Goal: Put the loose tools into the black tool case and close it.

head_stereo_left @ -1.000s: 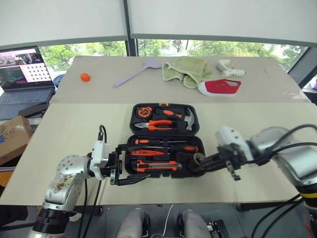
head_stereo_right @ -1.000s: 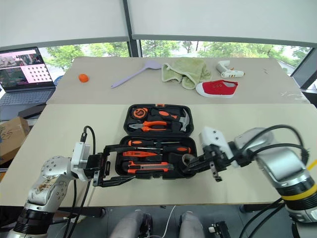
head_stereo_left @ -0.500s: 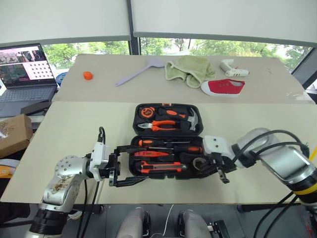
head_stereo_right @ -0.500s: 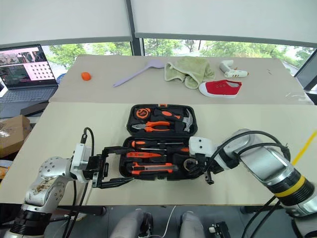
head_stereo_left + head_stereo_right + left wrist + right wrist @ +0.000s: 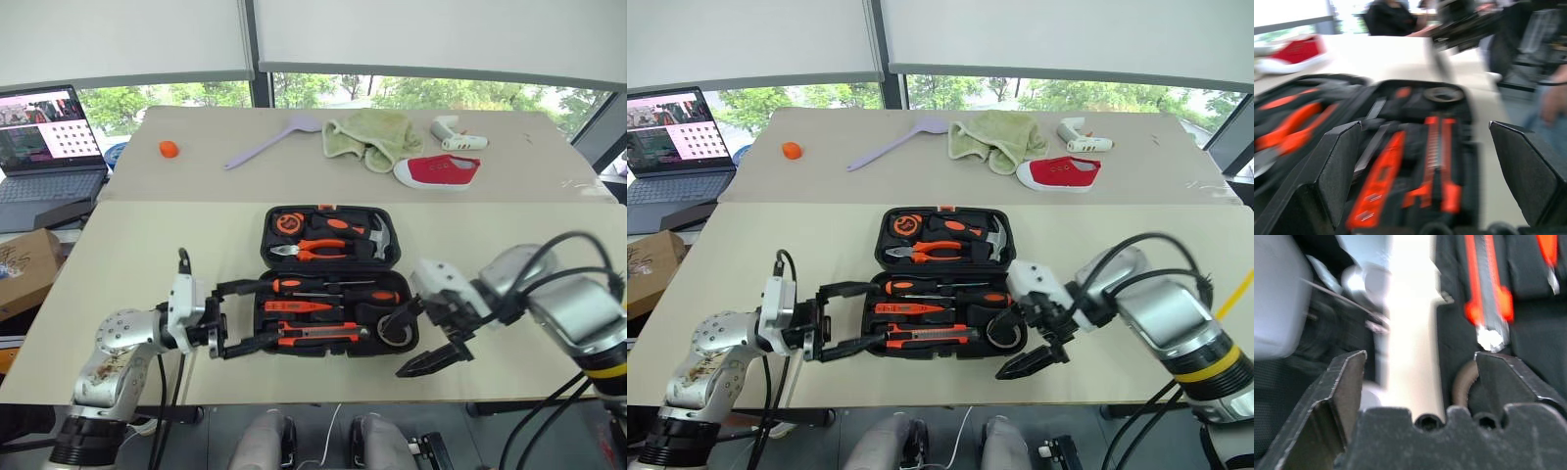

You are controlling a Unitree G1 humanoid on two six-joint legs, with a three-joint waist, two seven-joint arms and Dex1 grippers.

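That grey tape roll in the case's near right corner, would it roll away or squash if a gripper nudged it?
The grey tape roll lies flat in the black tool case, so it probably won't roll. Being a small ring, it likely slides easily and feels light. Its wound body looks fairly firm.

Silver metal arms with white wrist blocks, looping black cables, black two-fingered left claw (image 5: 240, 317) and right claw (image 5: 419, 338); yellow band on the right forearm.

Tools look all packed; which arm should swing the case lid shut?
Left, probably: left gripper is open at the black tool case's near-left edge; right gripper is open beside the tape roll corner.
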